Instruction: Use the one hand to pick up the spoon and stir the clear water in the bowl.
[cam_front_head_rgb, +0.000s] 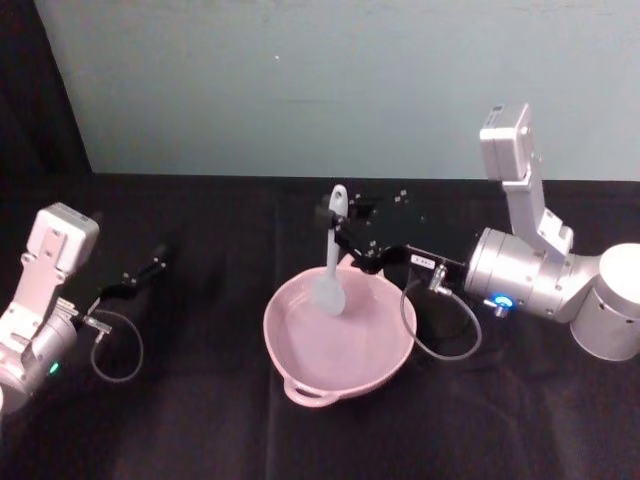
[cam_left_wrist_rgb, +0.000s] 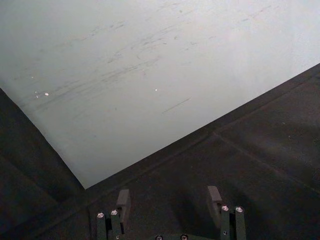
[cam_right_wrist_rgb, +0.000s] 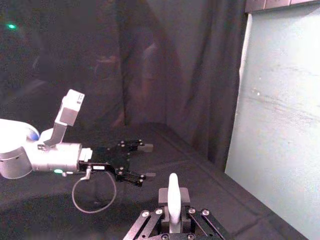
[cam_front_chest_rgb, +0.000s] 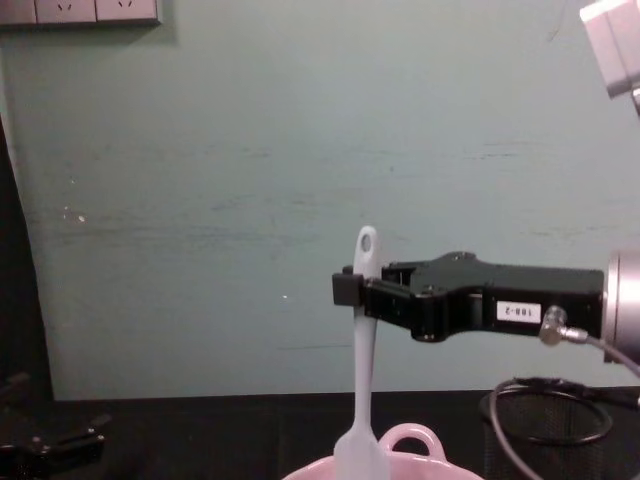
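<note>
Tabletop draped in black cloth is carrying a pale pink round bowl near its middle, with the bowl's small loop handle pointing toward the robot. The black angular right hand, on a silver cylindrical wrist with a cable, is reaching in from the right and hovering above the far rim of the bowl. It is clenching the long slim white plastic spoon high on the handle, just below the hole at the tip. In the chest view the right hand is lying level while the spoon is hanging nearly upright, its flat, broader head pointing down and reaching the level of the bowl rim. Whether the head is touching the water cannot be told. From the right wrist view the spoon handle is sticking up between the two fingers.

A black wire-mesh cup is standing to the right of the bowl, under the right wrist. The left hand is resting idle well off to the left, above the cloth, its fingers spread apart and grasping nothing, facing the pale blue-green wall.
</note>
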